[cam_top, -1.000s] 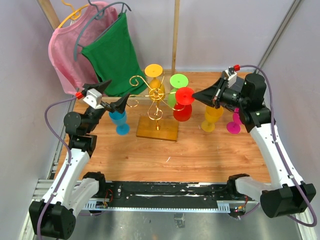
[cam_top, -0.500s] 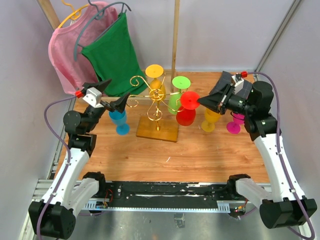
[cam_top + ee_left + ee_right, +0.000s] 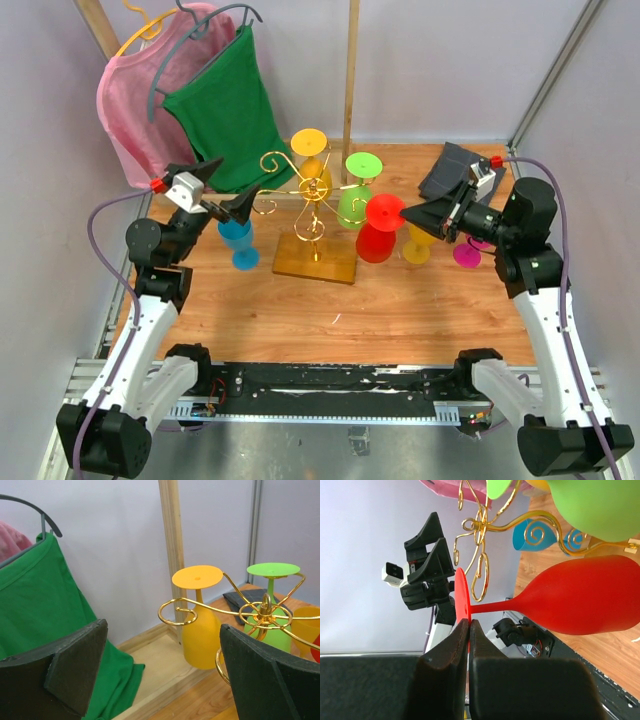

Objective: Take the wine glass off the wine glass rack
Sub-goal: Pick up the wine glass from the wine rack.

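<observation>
The gold wire wine glass rack [image 3: 312,190] stands on a square light-wood base mid-table. An orange glass [image 3: 310,152] and a green glass [image 3: 356,192] hang upside down on it; both show in the left wrist view, orange [image 3: 200,625] and green [image 3: 272,605]. My right gripper [image 3: 404,213] is shut on the flat foot of a red wine glass [image 3: 376,240], held upside down just right of the rack, clear of its arms; the right wrist view shows the red glass [image 3: 580,602] pinched by its foot. My left gripper [image 3: 228,190] is open and empty, left of the rack.
A blue glass [image 3: 238,243], a yellow glass [image 3: 420,243] and a magenta glass [image 3: 467,252] stand on the table. Pink and green shirts [image 3: 215,105] hang on a wooden frame at the back left. A dark folded cloth [image 3: 450,172] lies at the back right.
My right gripper has drawn back to the right with the red glass, carrying it off the rack arm. The left arm has not moved.
</observation>
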Motion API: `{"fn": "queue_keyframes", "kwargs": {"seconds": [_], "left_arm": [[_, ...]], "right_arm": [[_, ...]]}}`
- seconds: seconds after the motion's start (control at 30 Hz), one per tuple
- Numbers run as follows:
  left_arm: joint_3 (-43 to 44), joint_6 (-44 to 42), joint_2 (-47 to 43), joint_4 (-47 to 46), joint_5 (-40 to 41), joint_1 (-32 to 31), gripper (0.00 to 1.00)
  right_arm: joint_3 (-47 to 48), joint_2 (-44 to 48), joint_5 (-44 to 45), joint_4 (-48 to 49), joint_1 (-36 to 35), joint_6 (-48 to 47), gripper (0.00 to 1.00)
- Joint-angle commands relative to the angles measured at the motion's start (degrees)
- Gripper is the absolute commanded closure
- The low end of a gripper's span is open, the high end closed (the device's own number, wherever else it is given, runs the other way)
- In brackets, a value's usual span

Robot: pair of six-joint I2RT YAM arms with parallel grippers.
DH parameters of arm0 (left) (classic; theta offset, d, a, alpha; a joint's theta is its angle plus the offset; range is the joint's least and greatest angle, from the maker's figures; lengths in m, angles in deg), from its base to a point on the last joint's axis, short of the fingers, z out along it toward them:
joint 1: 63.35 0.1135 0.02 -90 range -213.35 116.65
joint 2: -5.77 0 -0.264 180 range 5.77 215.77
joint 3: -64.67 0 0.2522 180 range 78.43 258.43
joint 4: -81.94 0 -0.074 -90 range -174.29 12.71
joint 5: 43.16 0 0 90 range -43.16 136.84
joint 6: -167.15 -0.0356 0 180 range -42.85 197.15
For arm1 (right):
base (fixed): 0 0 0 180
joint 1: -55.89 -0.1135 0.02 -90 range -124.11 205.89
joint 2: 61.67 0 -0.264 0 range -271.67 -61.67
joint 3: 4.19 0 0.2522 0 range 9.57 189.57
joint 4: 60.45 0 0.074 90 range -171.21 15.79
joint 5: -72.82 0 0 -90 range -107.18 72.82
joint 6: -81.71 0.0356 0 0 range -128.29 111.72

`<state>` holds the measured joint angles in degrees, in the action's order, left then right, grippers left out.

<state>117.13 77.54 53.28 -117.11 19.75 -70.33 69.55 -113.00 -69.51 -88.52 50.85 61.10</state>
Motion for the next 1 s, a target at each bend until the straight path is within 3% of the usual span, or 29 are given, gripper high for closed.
{"fn": "queue_keyframes", "kwargs": {"seconds": [0.0,0.57,0.97], "left_arm": [[2.31,0.39,-0.3,0.59,0.54,-0.58,0.01],[11.13,0.58,1.58,11.15,12.22,-0.49,0.01],[19.84,3.4,6.62,16.13,21.35,-0.47,0.01]], "right_arm": [[-1.63,2.89,-0.84,-1.09,1.08,1.61,0.99],[-2.42,17.93,-1.82,-18.25,1.08,6.34,0.99],[3.15,20.27,-4.42,-21.51,1.14,13.54,0.99]]}}
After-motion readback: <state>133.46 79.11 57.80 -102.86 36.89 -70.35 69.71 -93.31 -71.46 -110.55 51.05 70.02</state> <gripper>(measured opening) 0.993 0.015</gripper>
